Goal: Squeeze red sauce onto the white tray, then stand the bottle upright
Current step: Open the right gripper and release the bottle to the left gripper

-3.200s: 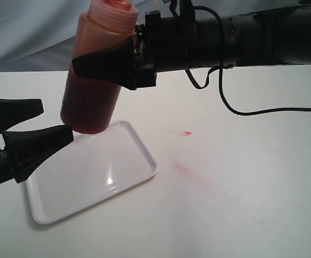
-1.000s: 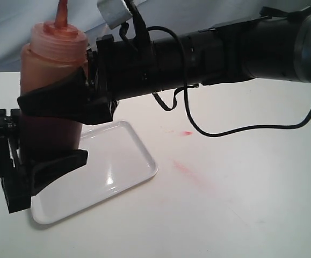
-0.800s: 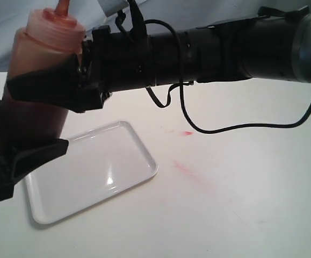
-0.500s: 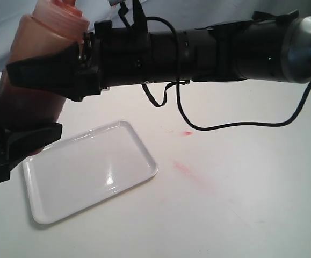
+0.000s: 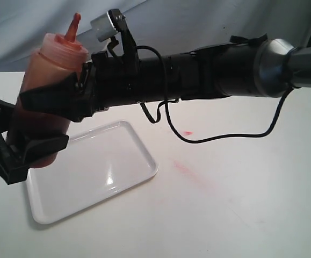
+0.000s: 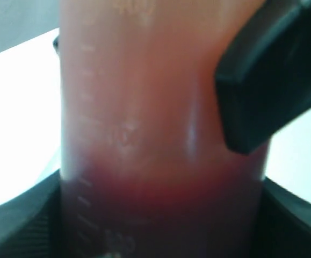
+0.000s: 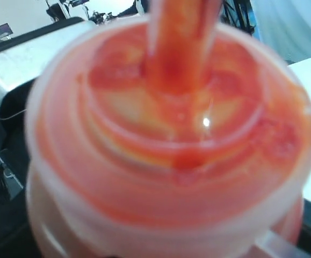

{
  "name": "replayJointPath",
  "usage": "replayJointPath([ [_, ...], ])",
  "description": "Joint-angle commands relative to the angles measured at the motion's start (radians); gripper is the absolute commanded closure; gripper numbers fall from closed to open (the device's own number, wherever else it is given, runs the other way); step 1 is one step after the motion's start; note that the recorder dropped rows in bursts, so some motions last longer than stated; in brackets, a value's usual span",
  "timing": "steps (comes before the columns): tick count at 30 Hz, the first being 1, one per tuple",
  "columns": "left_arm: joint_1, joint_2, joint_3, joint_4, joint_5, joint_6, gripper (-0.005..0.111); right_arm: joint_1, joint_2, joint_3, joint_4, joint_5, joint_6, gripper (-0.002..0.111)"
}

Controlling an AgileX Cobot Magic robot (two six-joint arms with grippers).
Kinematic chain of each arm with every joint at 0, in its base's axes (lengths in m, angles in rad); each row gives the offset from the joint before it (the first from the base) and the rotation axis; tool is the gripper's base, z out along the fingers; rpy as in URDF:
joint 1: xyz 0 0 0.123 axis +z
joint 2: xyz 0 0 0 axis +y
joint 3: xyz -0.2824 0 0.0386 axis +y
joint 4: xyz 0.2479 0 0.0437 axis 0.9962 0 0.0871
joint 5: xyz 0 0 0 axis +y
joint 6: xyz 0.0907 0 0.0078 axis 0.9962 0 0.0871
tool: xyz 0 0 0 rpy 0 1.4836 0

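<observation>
We see the bottle held off to the left of the exterior view, nozzle pointing up and the body leaning a little, with its top toward the right arm. 2 grippers have it. The right gripper reaches across from the right and is clamped around the bottle's middle, 1 black finger lying across the front of it. The left gripper grasps the lower part, 1 finger crossing the front near the base.

In the left wrist view the bottle fills the picture. The left gripper's fingers press against both of its sides, and a finger of the right gripper sits higher up on the wall. Dark red sauce shows through the lower part, with paler orange plastic above it. The right wrist view looks at the bottle's shoulder and its nozzle, both smeared orange-red.

The bottle's base hangs over the left end of the white tray; it does not touch the tray. The tray lies flat on the white table. Well to the right of the tray, the table carries a small red spot and a faint pink smear. A black cable loops beneath the right arm.
</observation>
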Motion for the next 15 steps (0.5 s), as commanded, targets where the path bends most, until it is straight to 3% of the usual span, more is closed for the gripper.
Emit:
replayJointPath([
  [1, 0.001, 0.031, -0.037, -0.036, 0.114, 0.000, 0.107, 0.031, 0.050, 0.017, -0.028, -0.024, -0.022, 0.108],
  [5, 0.001, 0.073, -0.011, -0.036, 0.168, 0.047, 0.107, 0.036, 0.081, 0.017, -0.028, -0.032, -0.045, 0.108],
  [15, 0.001, 0.146, -0.003, -0.036, 0.145, 0.047, 0.105, 0.066, 0.102, 0.017, -0.028, -0.030, -0.096, 0.108],
])
